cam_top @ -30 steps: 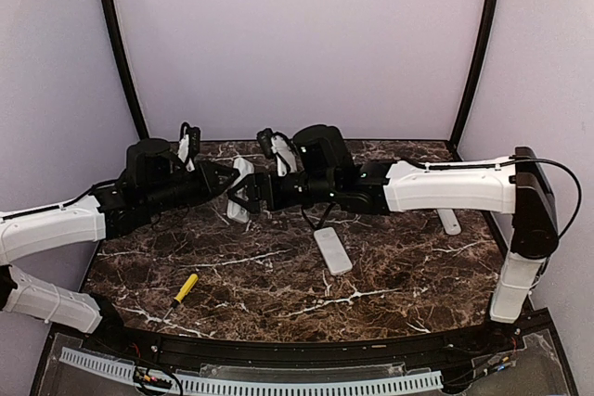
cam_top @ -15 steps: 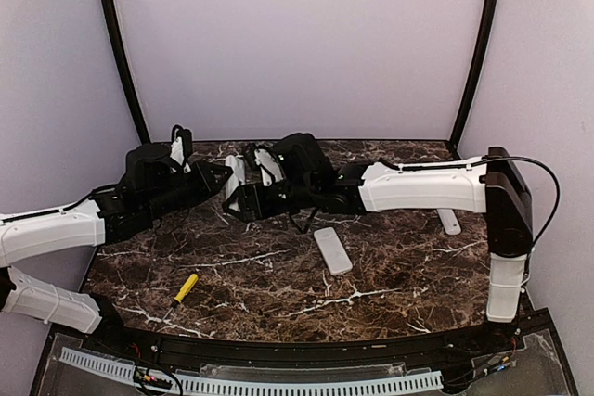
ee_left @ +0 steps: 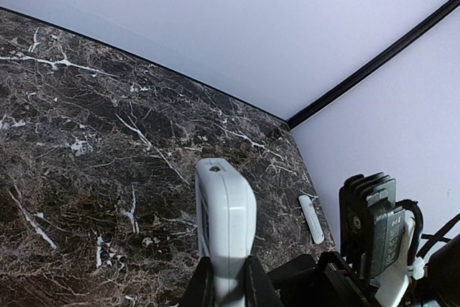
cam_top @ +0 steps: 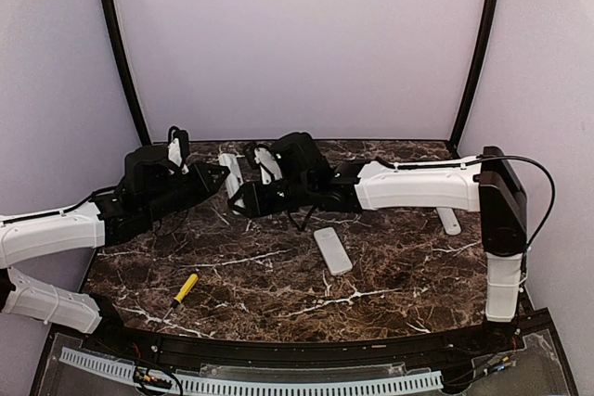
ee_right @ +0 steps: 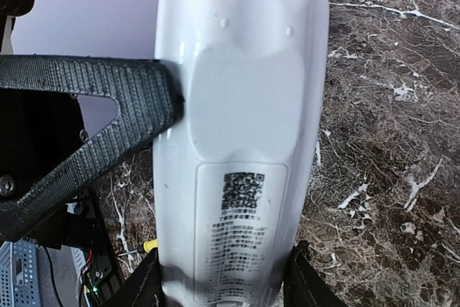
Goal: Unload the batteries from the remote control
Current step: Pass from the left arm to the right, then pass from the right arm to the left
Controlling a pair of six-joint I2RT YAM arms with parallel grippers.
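Desk [cam_top: 278,275]: dark marble.
Left hand [ee_left: 228,287]: nearly shut, clamped on held remote [ee_right: 241,141], which stands upright above desk.
Right hand [ee_right: 223,282]: part closed, fingers [ee_right: 140,289] against both long edges of held remote at label end.
Second remote [cam_top: 332,249]: flat on desk, near held remote, on robot's right of it.
Third remote [cam_top: 449,221]: well apart from held remote, far right.
Screwdriver [cam_top: 185,287]: well apart from held remote, toward near edge, untouched.
Batteries: none in view. Held remote's back looks closed, so judged inside.
Progress: early. Nothing unloaded; cover opening and battery removal both left.
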